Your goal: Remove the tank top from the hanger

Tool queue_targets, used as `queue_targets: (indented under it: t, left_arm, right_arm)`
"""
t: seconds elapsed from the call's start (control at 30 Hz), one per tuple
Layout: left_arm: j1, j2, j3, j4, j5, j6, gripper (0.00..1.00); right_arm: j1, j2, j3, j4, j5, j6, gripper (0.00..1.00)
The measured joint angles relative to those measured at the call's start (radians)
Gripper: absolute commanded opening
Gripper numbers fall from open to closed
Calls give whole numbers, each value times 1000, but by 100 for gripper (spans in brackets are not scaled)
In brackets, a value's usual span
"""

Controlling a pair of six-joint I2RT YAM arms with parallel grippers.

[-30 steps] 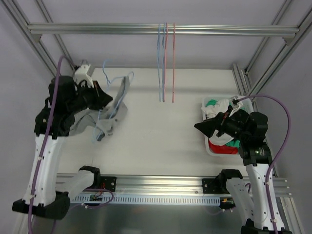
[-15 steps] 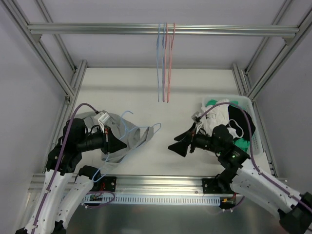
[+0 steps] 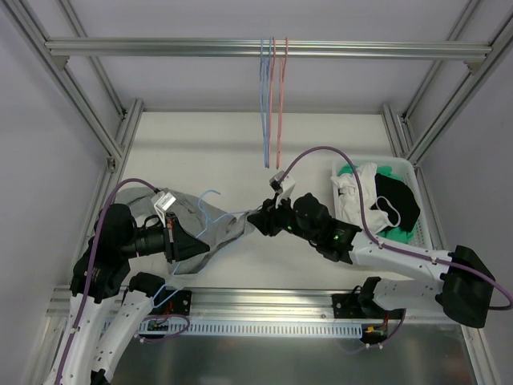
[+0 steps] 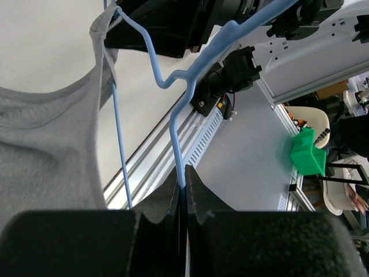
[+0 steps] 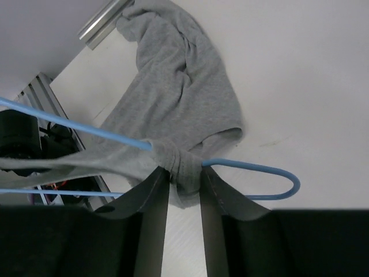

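A grey tank top lies on the table's near left, still threaded on a light-blue hanger. My left gripper is shut on the hanger's wire, which runs straight up out of its fingertips; the grey fabric hangs to the left of it. My right gripper has reached in from the right. Its two fingers press on either side of a bunched strap of the tank top, where it wraps the hanger's arm beside the looped end.
A white bin with several garments stands at the right edge. Blue and pink empty hangers hang from the overhead rail at the back centre. Aluminium frame posts line both sides of the table.
My right arm swung left from the bin to the hanger's end and its jaws narrowed onto the strap. My left arm carried hanger and tank top down from the back left to the near left.
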Motion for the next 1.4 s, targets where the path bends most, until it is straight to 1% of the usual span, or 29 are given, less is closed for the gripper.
queue_targets:
  t: [0.03, 0.07, 0.1, 0.13, 0.27, 0.37, 0.43, 0.5, 0.57, 0.6, 0.63, 0.73, 0.8, 0.87, 0.93, 1.0, 1.03, 1.07, 1.17, 1.23, 1.33, 1.4]
  left_arm:
    - [0, 0, 0, 2, 2, 0, 0]
    - [0, 0, 0, 2, 2, 0, 0]
    - [0, 0, 0, 4, 2, 0, 0]
    - [0, 0, 0, 6, 2, 0, 0]
    - [0, 0, 1, 11, 0, 0, 0]
    - [0, 2, 1, 10, 0, 0, 0]
    - [0, 9, 2, 12, 9, 2, 0]
    - [0, 26, 10, 12, 30, 5, 0]
    - [0, 43, 36, 14, 50, 10, 0]
    - [0, 52, 62, 15, 63, 14, 0]
    - [0, 60, 95, 17, 79, 19, 0]
    - [0, 66, 204, 58, 116, 21, 0]
    - [0, 48, 270, 158, 140, -13, 0]
    - [0, 26, 292, 319, 161, -92, 0]
    - [0, 6, 254, 603, 158, -217, 0]
    - [0, 10, 192, 883, 113, -328, 0]
    - [0, 29, 171, 1002, 84, -377, 0]
    - [0, 60, 168, 1083, 63, -410, 0]
    - [-26, 217, 185, 1370, -40, -500, 0]
    - [-61, 298, 191, 1475, -111, -509, 0]
    - [-129, 393, 194, 1559, -220, -481, 0]
    - [-149, 434, 197, 1591, -249, -460, 0]
  right_arm:
    - [1, 0, 6, 3, 7, -3, 22]
    - [1, 0, 12, 11, 16, -8, 7]
    - [1, 0, 18, 14, 23, -17, 2]
    - [1, 0, 21, 16, 29, -21, 0]
    - [3, -5, 24, 0, 74, -31, 0]
    - [-4, -47, 24, -65, 149, -40, 0]
    - [-38, -115, 24, -135, 215, -49, 0]
    - [-114, -189, 24, -189, 259, -56, 0]
    - [-200, -243, 24, -227, 253, -56, 0]
    - [-267, -263, 26, -241, 230, -53, 0]
    - [-302, -276, 29, -259, 208, -50, 0]
    - [-329, -307, 42, -313, 131, -50, 0]
    - [-332, -340, 60, -347, 41, -47, 0]
    - [-332, -386, 97, -376, -47, -32, 0]
    - [-336, -441, 150, -383, -142, -8, 0]
    - [-337, -487, 206, -374, -232, 23, 0]
    - [-336, -506, 235, -351, -287, 49, 1]
    - [-336, -520, 254, -333, -328, 64, 0]
    - [-311, -529, 298, -261, -463, 118, 0]
    - [-253, -509, 310, -250, -522, 124, 0]
    - [-144, -442, 332, -325, -542, 89, 0]
    - [-91, -389, 338, -391, -529, 55, 0]
